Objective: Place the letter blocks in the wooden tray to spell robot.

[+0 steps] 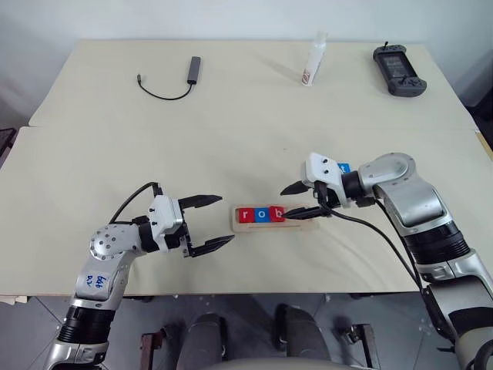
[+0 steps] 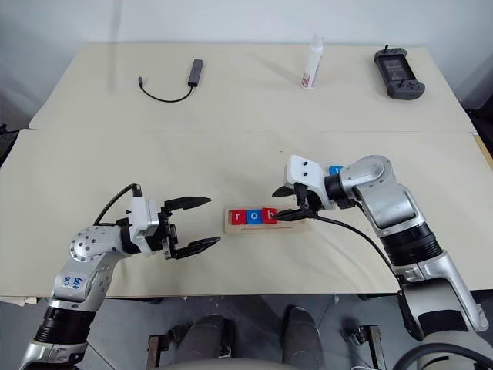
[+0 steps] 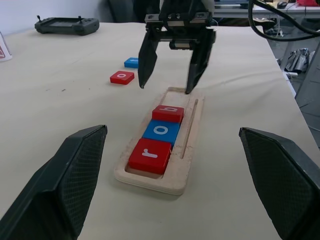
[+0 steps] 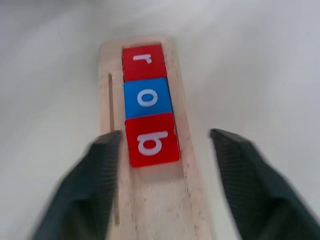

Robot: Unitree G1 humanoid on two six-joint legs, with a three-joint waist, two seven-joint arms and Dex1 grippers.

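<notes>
tray (image 1: 276, 218) lay lengthwise between my arms on the surface, r, o seated, b not fully seated. right fingers (image 1: 302, 199) hung open and empty over its free end. red o (image 3: 122, 77) and blue block (image 3: 131, 62) sat loose beside them, nearer my right arm. left fingers (image 1: 209, 224) open, empty.

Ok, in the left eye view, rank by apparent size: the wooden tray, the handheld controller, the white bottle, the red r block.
1. wooden tray
2. handheld controller, close to the tray; it lies farther away, so unsure
3. white bottle
4. red r block
</notes>
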